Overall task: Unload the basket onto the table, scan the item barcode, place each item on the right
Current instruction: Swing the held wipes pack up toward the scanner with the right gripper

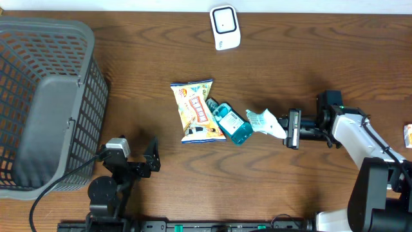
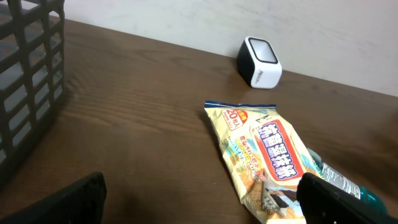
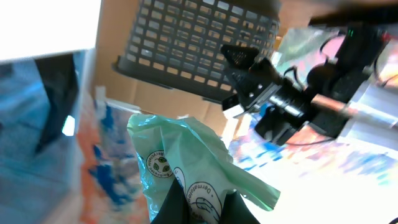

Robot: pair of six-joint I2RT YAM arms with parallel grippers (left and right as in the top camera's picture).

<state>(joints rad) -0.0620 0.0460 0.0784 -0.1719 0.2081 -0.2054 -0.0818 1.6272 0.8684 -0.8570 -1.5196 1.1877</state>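
The dark wooden table [image 1: 129, 51] fills the overhead view, and a grey plastic basket [image 1: 45, 103] with latticed walls stands at its left end. The left gripper [image 1: 138, 154] hovers near the front edge just right of the basket, its jaws spread wide and holding nothing. The right gripper [image 1: 285, 129] reaches in from the right side with its jaws clamped on a pale green packet [image 1: 265, 122], which it holds just right of the middle of the table. A yellow snack bag [image 1: 196, 111] lies flat mid-table, with a teal bottle [image 1: 230, 122] touching its right edge, between the bag and the held packet. A white scanner [image 1: 225, 27] sits at the far edge, well apart from the packet
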